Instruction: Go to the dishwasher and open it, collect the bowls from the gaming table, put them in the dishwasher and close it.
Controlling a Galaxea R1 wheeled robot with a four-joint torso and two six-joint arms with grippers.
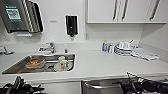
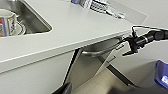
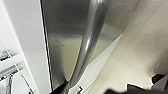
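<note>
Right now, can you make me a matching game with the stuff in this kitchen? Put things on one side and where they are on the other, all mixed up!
Things:
1. mug
2. stack of plates
3. soap dispenser
4. bar handle

Places:
A. on the wall above the counter
B. on the steel dishwasher door
C. inside the sink
D. on the counter, near the right wall

Pairs: 1-C, 2-D, 3-A, 4-B
</note>
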